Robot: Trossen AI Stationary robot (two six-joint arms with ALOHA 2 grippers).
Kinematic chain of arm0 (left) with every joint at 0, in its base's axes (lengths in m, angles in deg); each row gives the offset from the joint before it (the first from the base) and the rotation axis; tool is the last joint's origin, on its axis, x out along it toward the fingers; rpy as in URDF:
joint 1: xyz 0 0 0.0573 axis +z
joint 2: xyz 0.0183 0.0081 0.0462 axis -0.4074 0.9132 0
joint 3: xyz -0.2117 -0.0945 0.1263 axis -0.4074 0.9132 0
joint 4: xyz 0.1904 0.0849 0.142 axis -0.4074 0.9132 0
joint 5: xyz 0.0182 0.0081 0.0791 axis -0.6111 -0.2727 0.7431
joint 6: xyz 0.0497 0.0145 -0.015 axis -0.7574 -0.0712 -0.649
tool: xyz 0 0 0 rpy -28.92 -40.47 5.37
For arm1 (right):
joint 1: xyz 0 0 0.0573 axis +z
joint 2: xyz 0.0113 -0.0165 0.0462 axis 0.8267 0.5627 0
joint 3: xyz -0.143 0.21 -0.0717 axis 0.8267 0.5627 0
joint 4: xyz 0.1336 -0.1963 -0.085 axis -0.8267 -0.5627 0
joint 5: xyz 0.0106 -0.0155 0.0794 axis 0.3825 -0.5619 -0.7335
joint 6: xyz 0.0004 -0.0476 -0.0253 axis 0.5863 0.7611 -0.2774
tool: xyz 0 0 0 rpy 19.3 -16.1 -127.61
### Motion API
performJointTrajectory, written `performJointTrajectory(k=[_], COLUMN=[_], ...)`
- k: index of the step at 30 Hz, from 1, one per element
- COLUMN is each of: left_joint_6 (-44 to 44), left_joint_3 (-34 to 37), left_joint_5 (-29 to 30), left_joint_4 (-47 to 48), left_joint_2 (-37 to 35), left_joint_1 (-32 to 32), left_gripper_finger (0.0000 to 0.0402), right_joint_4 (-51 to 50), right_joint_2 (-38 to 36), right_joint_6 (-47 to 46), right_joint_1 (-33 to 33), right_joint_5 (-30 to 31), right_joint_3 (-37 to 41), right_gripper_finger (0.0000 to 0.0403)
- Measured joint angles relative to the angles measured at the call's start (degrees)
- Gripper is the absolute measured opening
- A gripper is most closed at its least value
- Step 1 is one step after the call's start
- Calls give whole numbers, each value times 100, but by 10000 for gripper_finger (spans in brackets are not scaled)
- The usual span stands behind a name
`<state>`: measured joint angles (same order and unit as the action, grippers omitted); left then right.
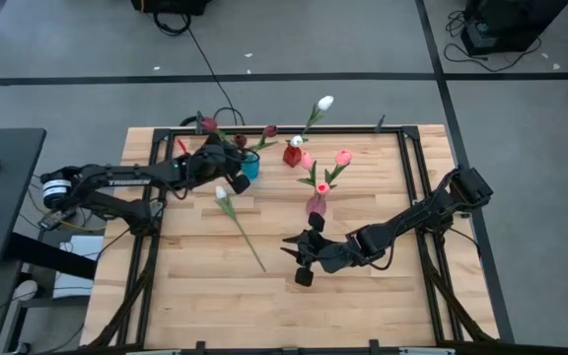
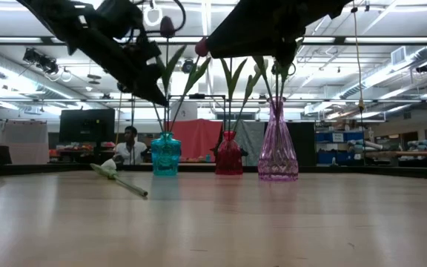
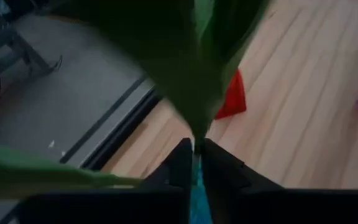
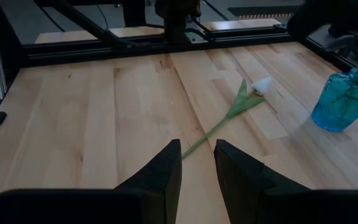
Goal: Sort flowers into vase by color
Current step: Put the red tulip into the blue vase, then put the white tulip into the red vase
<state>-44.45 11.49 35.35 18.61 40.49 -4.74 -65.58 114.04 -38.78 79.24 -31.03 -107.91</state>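
Observation:
Three small vases stand near the table's far edge: a blue vase (image 1: 250, 166) (image 2: 166, 154) with maroon tulips (image 1: 208, 124), a red vase (image 1: 292, 155) with white tulips (image 1: 324, 102), and a pink vase (image 1: 317, 205) with pink tulips (image 1: 343, 157). My left gripper (image 1: 227, 170) (image 3: 196, 155) sits just above the blue vase, shut on a green stem. One white tulip (image 1: 223, 192) (image 4: 261, 85) lies flat on the table. My right gripper (image 1: 299, 262) (image 4: 197, 163) hovers open near that tulip's stem end (image 1: 262, 266), touching nothing. My left gripper pinches a green tulip stem (image 3: 196, 140) between its two fingertips, just above the mouth of the blue vase (image 3: 197, 202). The fingers come slanting down from the table's left. The stem stands upright, its leaves spreading above the fingers; its lower end goes down into the vase.
Bare wood lies between the vases and the table's near edge. Black rails (image 1: 417, 197) frame the tabletop. The pink vase stands just beyond my right gripper. In the low view a person (image 2: 130, 144) shows in the room behind the table.

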Motion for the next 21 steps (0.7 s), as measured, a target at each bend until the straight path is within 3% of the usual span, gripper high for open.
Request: performJointTrajectory(k=[5, 10, 17, 21], left_joint_6=[-49, -9, -263, -227], left_joint_3=[-9, 29, 809, 1167], left_joint_5=[-4, -58, -210, -295], left_joint_4=[247, 755, -129, -167], left_joint_2=[27, -486, -1551, -2082], left_joint_1=[23, -99, -284, -297], left_gripper_finger=[99, 142, 150, 150], right_joint_4=[-3, 1, 119, 163], right_joint_2=[0, 0, 0, 11], right_joint_6=[-2, -2, -131, -435], right_joint_1=[2, 9, -271, -424], right_joint_5=[-6, -3, -85, -394], right_joint_3=[0, 0, 0, 0], right_gripper_finger=[110, 110, 110, 110])
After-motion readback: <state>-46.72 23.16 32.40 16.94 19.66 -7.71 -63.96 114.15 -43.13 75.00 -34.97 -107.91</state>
